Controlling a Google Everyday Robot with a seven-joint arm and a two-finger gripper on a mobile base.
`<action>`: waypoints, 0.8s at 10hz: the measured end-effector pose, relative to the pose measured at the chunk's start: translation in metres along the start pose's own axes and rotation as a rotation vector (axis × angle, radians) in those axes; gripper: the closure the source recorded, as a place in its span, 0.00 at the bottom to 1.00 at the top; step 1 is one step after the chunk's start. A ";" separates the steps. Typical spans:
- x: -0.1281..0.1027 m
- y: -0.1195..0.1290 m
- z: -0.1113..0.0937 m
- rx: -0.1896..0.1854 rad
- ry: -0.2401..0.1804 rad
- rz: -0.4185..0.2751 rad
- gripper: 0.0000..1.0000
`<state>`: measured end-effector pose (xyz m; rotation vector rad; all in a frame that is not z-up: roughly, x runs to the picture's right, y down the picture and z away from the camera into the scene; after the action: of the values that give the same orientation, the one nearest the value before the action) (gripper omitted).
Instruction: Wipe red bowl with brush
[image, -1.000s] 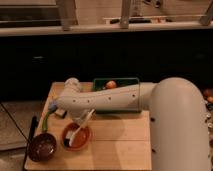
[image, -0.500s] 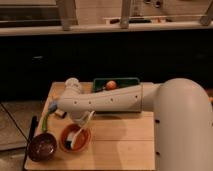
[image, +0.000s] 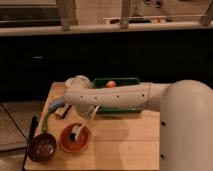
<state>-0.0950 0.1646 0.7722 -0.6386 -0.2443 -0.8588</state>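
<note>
The red bowl sits near the front left of the wooden table. Inside it rests the brush, its white handle against the bowl's far right rim and black head in the middle. My white arm reaches in from the right. The gripper hangs under the wrist at the arm's left end, above and slightly right of the bowl. It is shut, and I cannot tell whether it touches the brush.
A dark maroon bowl stands just left of the red one. A tool with a green handle and blue-grey head lies behind it. A green tray with an orange fruit sits behind the arm. The table edge is at left.
The arm has risen and shifted right, away from the red bowl. More of the bowl shows now, with the brush in it.
</note>
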 end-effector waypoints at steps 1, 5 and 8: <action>-0.003 -0.007 0.000 -0.001 0.004 -0.009 1.00; -0.036 -0.022 0.005 -0.007 -0.010 -0.097 1.00; -0.042 -0.010 0.011 -0.022 -0.022 -0.101 1.00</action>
<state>-0.1294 0.1926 0.7664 -0.6607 -0.2895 -0.9533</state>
